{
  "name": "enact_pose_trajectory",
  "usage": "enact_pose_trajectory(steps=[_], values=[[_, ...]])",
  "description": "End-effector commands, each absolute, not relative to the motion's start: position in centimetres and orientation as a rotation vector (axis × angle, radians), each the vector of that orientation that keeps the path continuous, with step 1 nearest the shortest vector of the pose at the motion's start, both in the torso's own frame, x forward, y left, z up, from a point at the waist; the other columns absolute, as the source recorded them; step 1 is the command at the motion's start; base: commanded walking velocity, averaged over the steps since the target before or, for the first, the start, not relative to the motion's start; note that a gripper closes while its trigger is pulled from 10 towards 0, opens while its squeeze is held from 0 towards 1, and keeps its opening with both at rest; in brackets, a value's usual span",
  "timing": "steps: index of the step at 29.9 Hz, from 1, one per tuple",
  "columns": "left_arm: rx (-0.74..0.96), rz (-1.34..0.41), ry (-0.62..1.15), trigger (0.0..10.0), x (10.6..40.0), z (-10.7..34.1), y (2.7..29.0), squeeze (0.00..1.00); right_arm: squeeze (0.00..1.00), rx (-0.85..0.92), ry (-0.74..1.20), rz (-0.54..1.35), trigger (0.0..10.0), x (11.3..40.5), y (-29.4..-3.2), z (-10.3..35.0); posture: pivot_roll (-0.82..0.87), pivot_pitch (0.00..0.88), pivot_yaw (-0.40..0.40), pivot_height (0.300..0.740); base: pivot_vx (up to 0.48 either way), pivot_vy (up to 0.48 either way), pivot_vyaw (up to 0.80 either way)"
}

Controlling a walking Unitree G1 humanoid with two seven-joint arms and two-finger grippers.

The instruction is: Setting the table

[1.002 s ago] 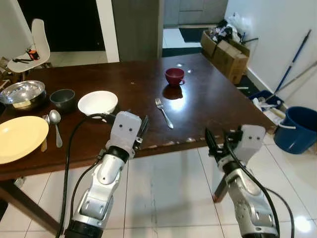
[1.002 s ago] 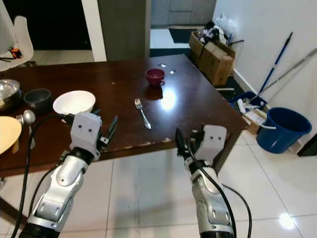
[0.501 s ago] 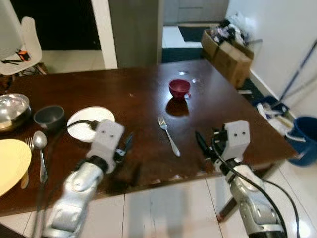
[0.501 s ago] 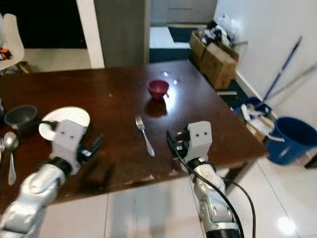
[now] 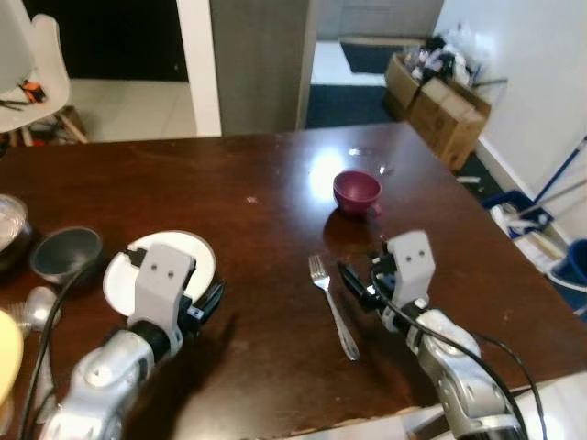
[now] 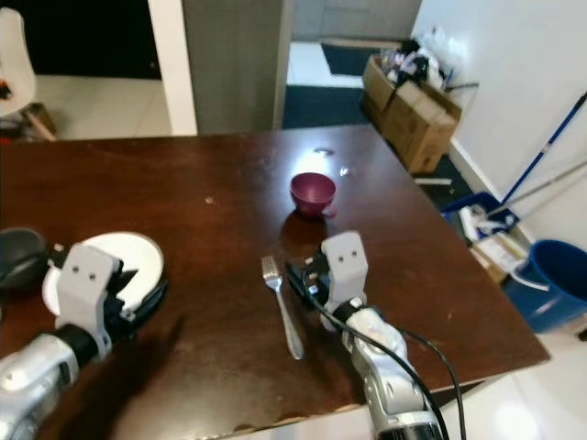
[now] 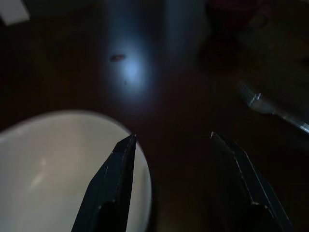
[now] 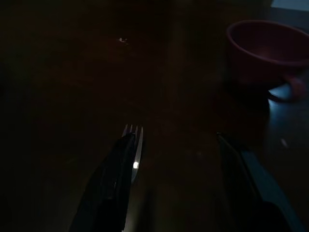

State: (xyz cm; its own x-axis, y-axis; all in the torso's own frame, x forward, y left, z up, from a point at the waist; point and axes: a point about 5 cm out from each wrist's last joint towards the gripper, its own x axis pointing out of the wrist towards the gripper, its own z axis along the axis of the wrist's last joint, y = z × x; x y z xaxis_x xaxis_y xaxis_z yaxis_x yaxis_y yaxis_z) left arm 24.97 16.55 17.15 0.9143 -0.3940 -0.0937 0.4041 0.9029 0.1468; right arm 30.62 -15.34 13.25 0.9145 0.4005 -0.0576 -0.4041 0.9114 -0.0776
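Observation:
A silver fork (image 5: 332,305) lies on the dark wooden table (image 5: 266,211), tines pointing away from me. My right gripper (image 5: 354,283) hovers just right of it, open, with one finger over the fork's tines (image 8: 134,135). Beyond it stands a maroon cup (image 5: 357,192), also seen as the cup (image 8: 265,48) in the right wrist view. My left gripper (image 5: 207,302) is open and empty at the right rim of a white bowl (image 5: 122,282); one finger crosses the bowl (image 7: 63,164) rim in the left wrist view.
A dark grey bowl (image 5: 64,253), a spoon (image 5: 35,308) and a yellow plate's edge (image 5: 5,346) sit at the table's left. Cardboard boxes (image 5: 442,87) and a blue bucket (image 6: 552,284) stand on the floor to the right. A white chair (image 5: 27,55) is at the far left.
The camera has come closer to the table. Both arms moved forward and down from the table edge to above the tabletop, the left reaching the white bowl and the right reaching the fork.

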Motion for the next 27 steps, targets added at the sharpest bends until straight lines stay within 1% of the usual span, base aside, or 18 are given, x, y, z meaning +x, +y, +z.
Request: enact_pose_trajectory(steps=[1, 4, 5, 10, 13, 18, 27], values=[[0.176, -0.471, 0.095, 10.0, 24.6, 17.7, 16.5, 0.00, 0.00, -0.062, 0.105, 0.457, 10.0, 30.2, -14.6, 11.7, 0.04, 0.042, 0.025, 0.740, 0.000, 0.000, 0.00], [0.199, -0.505, 0.089, 10.0, 24.7, 18.2, 16.3, 0.00, 0.00, -0.019, 0.122, 0.484, 10.0, 30.1, -14.4, 11.3, 0.04, 0.043, 0.029, 0.740, 0.000, 0.000, 0.00], [0.216, -0.525, 0.075, 10.0, 25.0, 18.8, 15.9, 0.00, 0.00, 0.014, 0.143, 0.523, 10.0, 30.1, -13.9, 11.0, 0.05, 0.047, 0.034, 0.740, 0.000, 0.000, 0.00], [0.233, -0.536, 0.059, 10.0, 25.4, 19.6, 15.6, 0.00, 0.00, 0.048, 0.176, 0.564, 10.0, 30.4, -13.3, 10.6, 0.07, 0.057, 0.034, 0.740, 0.000, 0.000, 0.00], [0.243, -0.549, 0.052, 10.0, 25.5, 20.3, 15.5, 0.00, 0.00, 0.002, 0.233, 0.515, 10.0, 31.5, -13.3, 10.0, 0.09, 0.064, 0.031, 0.740, 0.000, 0.000, 0.00], [0.251, -0.553, 0.060, 10.0, 25.3, 20.7, 15.6, 0.00, 0.00, -0.021, 0.268, 0.472, 10.0, 32.3, -13.4, 9.5, 0.11, 0.072, 0.027, 0.740, 0.000, 0.000, 0.00], [0.250, -0.550, 0.063, 10.0, 25.3, 20.8, 15.4, 0.00, 0.00, -0.028, 0.313, 0.470, 10.0, 32.3, -13.1, 8.6, 0.11, 0.087, 0.025, 0.740, 0.000, 0.000, 0.00]])
